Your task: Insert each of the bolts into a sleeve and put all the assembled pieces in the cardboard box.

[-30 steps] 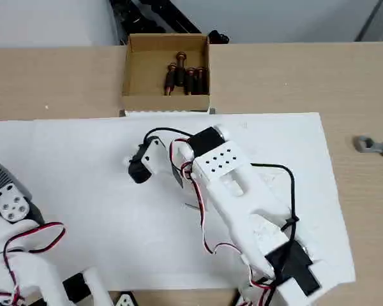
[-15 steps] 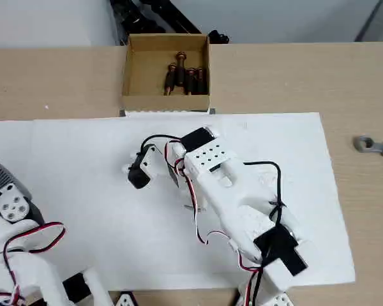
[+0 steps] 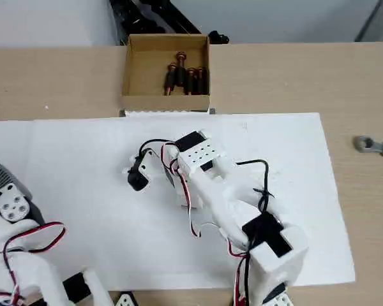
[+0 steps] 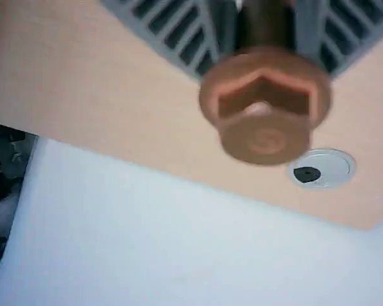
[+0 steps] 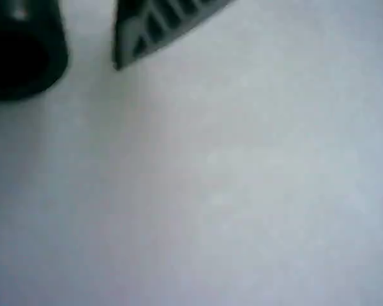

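Bolt [image 4: 265, 108] sitting pinched in left end effector [image 4: 265, 22], hex head facing wrist camera, tan table [image 4: 83, 83] behind. Right end effector [image 3: 152, 167] hovering over middle of white paper [image 3: 64, 172], black sleeve [image 5: 19, 57] just beside it; whether gripping, cannot tell. Assembled pieces [image 3: 185, 78] lying together in cardboard box [image 3: 135, 70] beyond paper's far edge.

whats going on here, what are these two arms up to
The left hand is shut on a copper bolt, gripping its shank with the hex head facing the wrist camera. The right arm is stretched over the white paper, and a black sleeve sits close in front of its wrist camera. Several assembled pieces already lie in the box.
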Tool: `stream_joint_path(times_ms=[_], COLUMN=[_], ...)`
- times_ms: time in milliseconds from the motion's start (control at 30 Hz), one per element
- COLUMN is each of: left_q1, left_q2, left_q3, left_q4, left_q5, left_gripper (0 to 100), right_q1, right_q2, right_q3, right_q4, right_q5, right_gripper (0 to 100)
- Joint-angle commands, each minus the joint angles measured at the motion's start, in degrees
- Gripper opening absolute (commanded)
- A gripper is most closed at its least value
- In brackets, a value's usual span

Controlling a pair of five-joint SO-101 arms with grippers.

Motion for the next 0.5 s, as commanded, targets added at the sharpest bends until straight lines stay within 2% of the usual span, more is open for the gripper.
stream_joint_path(times_ms=[0,267,333,467], left_q1=[0.26,0.26,0.26,0.26], left_q2=[-0.26,-0.26,-0.26,-0.26], left_q3=[-0.22,-0.22,-0.22,-0.22], left_q4=[-1.49,-1.49,-1.49,-1.49], left_q5=[-1.58,-2.02,-2.02,-2.02], left_gripper=[1,1,1,1], right_q1=[-0.13,1.19,1.19,1.19], right_q2=[1.27,1.45,1.36,1.36], right_q3=[-1.67,0.35,1.58,2.73], right_q4=[-2.15,-2.68,-2.68,-2.59], right_q5=[0.53,0.44,0.26,0.18], right_gripper=[31.4,30.6,26.2,11.5])
